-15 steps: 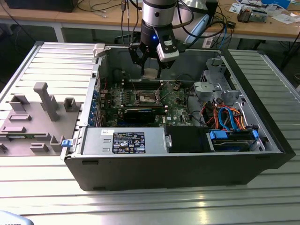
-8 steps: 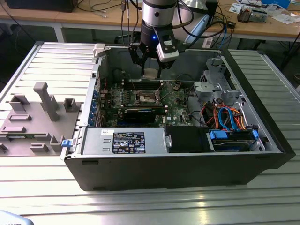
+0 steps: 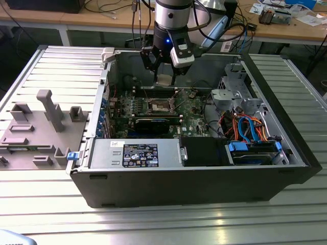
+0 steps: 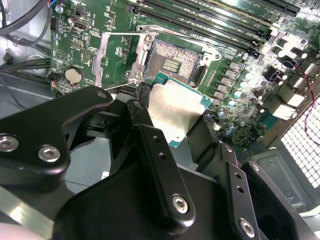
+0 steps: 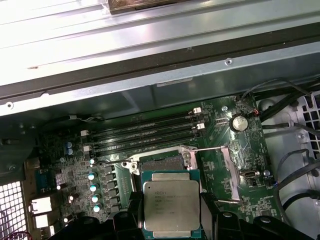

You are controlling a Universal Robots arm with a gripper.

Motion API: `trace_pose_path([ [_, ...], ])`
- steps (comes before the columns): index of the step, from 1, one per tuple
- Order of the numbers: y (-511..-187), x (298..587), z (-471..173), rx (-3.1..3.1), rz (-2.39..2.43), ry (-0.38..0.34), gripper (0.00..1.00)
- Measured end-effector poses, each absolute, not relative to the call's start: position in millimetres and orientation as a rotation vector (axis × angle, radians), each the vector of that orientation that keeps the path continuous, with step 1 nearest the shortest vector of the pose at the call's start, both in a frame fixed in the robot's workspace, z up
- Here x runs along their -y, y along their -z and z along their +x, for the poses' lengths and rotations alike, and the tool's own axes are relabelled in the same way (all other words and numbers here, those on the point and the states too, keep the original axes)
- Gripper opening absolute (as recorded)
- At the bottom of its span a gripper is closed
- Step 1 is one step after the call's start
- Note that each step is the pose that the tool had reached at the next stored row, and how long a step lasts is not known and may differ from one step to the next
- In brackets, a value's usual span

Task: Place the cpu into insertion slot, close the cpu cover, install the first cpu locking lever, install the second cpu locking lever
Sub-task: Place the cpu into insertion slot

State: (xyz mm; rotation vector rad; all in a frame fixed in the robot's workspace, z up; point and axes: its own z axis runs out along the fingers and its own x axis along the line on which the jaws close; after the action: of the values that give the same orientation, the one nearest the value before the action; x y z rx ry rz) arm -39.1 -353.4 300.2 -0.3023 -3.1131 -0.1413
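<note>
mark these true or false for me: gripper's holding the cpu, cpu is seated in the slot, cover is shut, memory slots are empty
1. The gripper holds the cpu between its fingers. True.
2. The cpu is already seated in the insertion slot. False: the slot lies bare, and the cpu hangs above the board, close beside the slot.
3. The cpu cover is shut over the slot. False: it is swung open to one side of the slot.
4. The long memory slots next to the insertion slot hold no modules. True.
</note>
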Motion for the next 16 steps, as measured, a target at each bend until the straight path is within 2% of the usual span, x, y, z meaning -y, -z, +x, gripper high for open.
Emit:
trace_pose_path([
  [16, -299.9, 353.4, -39.1, 3.110, -0.344, 0.142, 0.55],
])
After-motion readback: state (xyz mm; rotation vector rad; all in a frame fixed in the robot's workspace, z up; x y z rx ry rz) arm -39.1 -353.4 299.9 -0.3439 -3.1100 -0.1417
